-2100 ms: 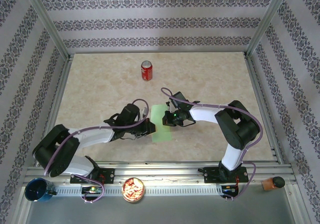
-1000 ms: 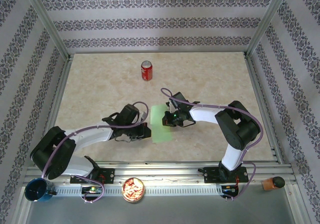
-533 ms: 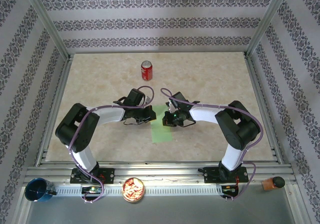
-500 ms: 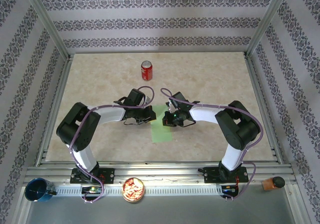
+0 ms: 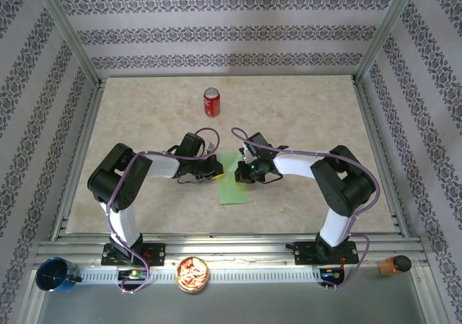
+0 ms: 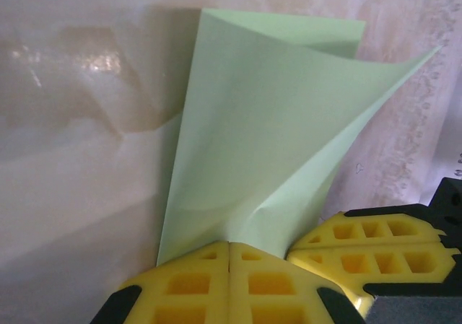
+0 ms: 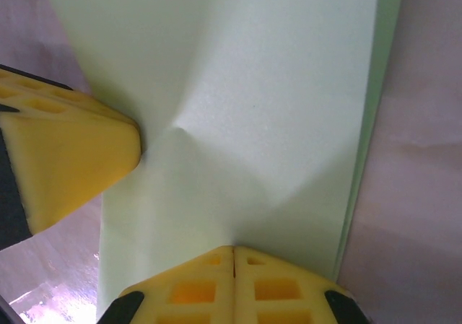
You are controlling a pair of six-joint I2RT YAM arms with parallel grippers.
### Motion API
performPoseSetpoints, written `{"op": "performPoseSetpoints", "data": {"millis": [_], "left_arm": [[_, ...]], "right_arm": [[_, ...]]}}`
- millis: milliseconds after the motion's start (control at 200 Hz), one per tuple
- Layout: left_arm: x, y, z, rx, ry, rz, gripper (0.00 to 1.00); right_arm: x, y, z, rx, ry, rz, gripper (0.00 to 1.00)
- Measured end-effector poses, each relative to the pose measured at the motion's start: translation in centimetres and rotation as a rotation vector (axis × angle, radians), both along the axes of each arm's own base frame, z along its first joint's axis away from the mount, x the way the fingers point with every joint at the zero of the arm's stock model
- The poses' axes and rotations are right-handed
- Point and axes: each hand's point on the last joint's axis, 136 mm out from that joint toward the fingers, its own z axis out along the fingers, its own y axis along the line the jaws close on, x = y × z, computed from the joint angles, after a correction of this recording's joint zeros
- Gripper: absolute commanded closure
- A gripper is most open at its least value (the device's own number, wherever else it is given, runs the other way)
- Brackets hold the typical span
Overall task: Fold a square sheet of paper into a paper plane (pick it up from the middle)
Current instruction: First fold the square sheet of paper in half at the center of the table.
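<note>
The square sheet of paper is light green and lies folded into a narrow strip on the table's middle. My left gripper is shut at the strip's left edge, its tip touching the paper, whose upper layer curls up off the table. My right gripper is shut too, with its tip pressed on the paper from the other side. The two tips sit close together, and the sheet puckers between them. Whether either tip pinches paper I cannot tell. In the left wrist view the right gripper's yellow fingers show at the right.
A red can stands upright at the back of the table. On the near rail sit a blue cup, a bowl of snacks and a brown object. Metal frame posts and patterned walls ring the table.
The left arm has swung its elbow in from the near left, and its gripper has moved up along the paper's left edge toward the right gripper. The right arm has stayed put.
</note>
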Motion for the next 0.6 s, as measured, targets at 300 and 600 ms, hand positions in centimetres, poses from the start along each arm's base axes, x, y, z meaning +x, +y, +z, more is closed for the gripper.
{"op": "performPoseSetpoints", "data": {"millis": [300, 600], "left_arm": [[-0.8, 1.4, 0.9, 0.089, 0.02, 0.024, 1.0], [1.6, -0.1, 3.7, 0.041, -0.045, 0.0, 0.99]], "right_arm": [[-0.2, -0.4, 0.0, -0.019, 0.0, 0.031, 1.0], [-0.1, -0.4, 0.0, -0.02, 0.014, 0.072, 1.0]]}}
